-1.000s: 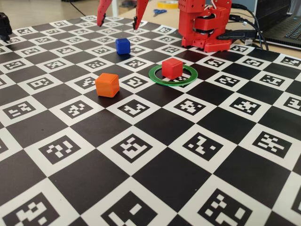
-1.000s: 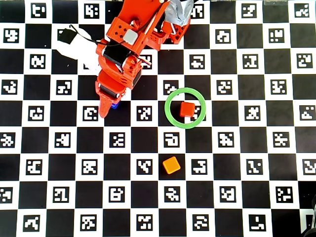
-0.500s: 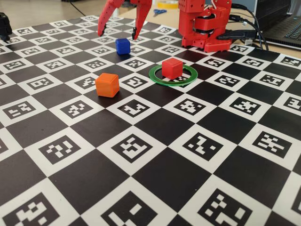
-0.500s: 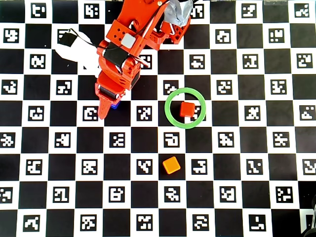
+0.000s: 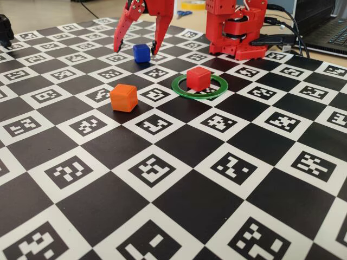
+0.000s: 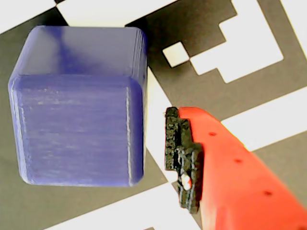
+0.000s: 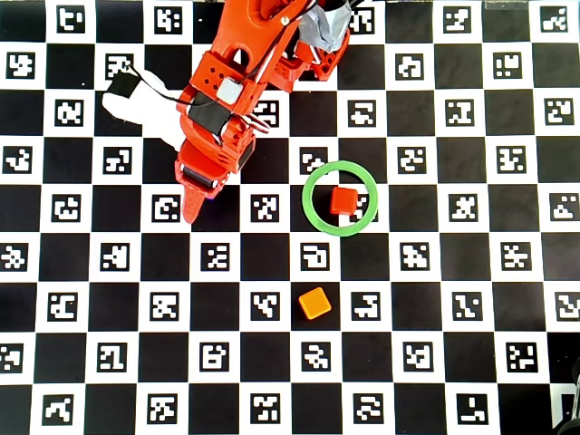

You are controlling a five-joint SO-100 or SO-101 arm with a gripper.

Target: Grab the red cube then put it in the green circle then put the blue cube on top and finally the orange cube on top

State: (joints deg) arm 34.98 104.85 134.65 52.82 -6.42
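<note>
The red cube (image 5: 198, 78) sits inside the green circle (image 5: 174, 85) on the chequered mat; both show in the overhead view, cube (image 7: 343, 200) and ring (image 7: 305, 198). The blue cube (image 5: 141, 53) stands on the mat further back, between the two fingers of my open gripper (image 5: 135, 50), whose tips reach down beside it. In the wrist view the blue cube (image 6: 76, 105) fills the left, with a gap between it and one finger's black pad (image 6: 184, 158). The orange cube (image 5: 123, 98) stands apart to the front left. In the overhead view the arm hides the blue cube.
The red arm base (image 5: 236, 27) stands at the back, with cables and a laptop (image 5: 331, 27) to its right. A black object (image 5: 4, 30) sits at the left edge. The marker mat (image 5: 179, 162) stretches towards the camera.
</note>
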